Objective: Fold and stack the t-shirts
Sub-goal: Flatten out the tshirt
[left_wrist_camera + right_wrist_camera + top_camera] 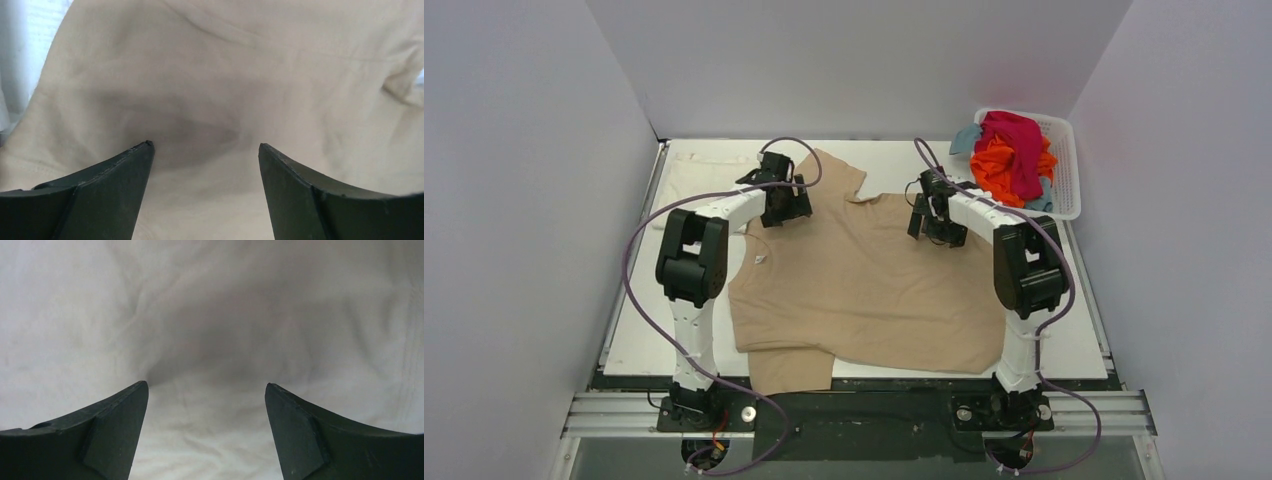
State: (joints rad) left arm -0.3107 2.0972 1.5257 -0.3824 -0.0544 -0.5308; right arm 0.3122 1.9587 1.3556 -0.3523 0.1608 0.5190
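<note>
A large tan t-shirt [864,290] lies spread on the table, its small white neck label [758,260] at the left and one sleeve hanging over the near edge. My left gripper [786,208] is open just above its far left part; tan cloth [210,100] fills the left wrist view between the fingers. My right gripper [934,225] is open above its far right part; pale cloth [210,340] fills the right wrist view. A cream-white folded shirt [699,180] lies at the far left. Magenta [1014,140], orange [1004,168] and teal [966,138] shirts are piled in the basket.
A white plastic mesh basket [1069,170] stands at the far right corner of the table. White walls close in the table at the left, back and right. Purple cables loop from both arms.
</note>
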